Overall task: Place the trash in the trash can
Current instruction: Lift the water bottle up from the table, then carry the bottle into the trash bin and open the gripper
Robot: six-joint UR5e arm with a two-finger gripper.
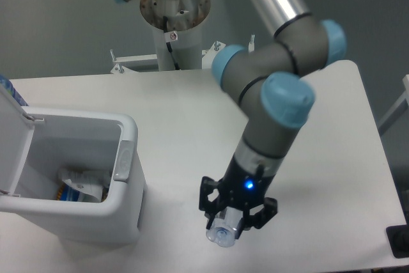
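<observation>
My gripper hangs over the front middle of the table, to the right of the trash can, with its jaws shut on the crushed clear plastic bottle. The bottle's round clear end sticks out below the fingers; its blue cap is hidden. The trash can is a pale grey-white bin at the front left, with its lid swung open to the left and a grey latch tab on its right wall. The crumpled white wad lies inside the bin.
A bit of yellow-and-blue packet shows in the bin beside the wad. The arm's base column stands at the back of the white table. The table's right edge is close to the arm's elbow.
</observation>
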